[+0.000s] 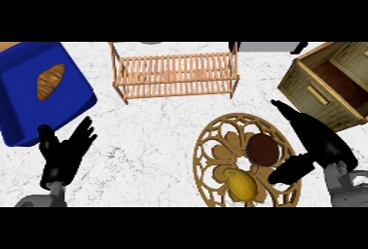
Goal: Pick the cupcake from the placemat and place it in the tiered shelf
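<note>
A round, gold openwork placemat (215, 146) lies on the marble counter at the lower right. On it sit a dark brown cupcake (262, 149) and, nearer me, a yellow lemon (241, 184). The wooden tiered shelf (174, 70) stands at the top centre with nothing on its slats. My right hand (320, 143) hovers just right of the cupcake, fingers straight and pointing up-left, thumb (289, 171) reaching under the cupcake's near side. It holds nothing. My left hand (63, 153) rests open at the lower left, fingers up.
A blue tray (22, 104) with a croissant (51, 81) lies at the upper left. An open wooden drawer box (327, 85) stands at the right, close behind my right hand. A grey object (266, 46) peeks in at the top edge.
</note>
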Motion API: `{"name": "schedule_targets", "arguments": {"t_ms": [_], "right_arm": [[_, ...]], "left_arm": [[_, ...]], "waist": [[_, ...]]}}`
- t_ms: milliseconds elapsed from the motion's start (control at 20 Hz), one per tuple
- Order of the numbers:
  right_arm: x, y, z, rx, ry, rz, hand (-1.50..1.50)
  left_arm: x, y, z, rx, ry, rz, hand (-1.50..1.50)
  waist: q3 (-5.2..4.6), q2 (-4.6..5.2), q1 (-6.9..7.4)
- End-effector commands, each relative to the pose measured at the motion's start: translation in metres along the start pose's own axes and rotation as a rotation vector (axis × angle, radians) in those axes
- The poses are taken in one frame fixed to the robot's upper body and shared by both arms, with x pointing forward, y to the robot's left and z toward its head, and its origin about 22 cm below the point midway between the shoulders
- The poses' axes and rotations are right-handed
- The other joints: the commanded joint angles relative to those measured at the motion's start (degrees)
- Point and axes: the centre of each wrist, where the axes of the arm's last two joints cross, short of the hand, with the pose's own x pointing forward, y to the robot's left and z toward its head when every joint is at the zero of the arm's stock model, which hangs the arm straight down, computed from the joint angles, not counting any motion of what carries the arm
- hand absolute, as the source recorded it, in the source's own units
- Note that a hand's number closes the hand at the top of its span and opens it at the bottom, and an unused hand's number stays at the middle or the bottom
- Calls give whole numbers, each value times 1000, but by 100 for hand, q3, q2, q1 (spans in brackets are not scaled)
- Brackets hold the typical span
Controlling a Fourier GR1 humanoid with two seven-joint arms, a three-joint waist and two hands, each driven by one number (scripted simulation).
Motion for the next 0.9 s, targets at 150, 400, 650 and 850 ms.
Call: {"name": "schedule_targets", "arguments": {"t_ms": [150,400,650,850], "right_arm": [[3,36,-10,16,30,17,-150],[-19,33,-20,-28,47,57,-150],[-12,59,-36,-48,76,93,-150],[-11,61,-54,-75,60,82,-150]], "left_arm": [[5,2,0,-6,12,-3,0],[-13,-15,-8,5,12,21,0],[6,3,-12,-1,15,2,0],[-35,1,8,-8,2,-12,0]], "waist": [[-11,7,-2],[-11,10,-13],[-11,11,-5],[-11,15,28]]}}
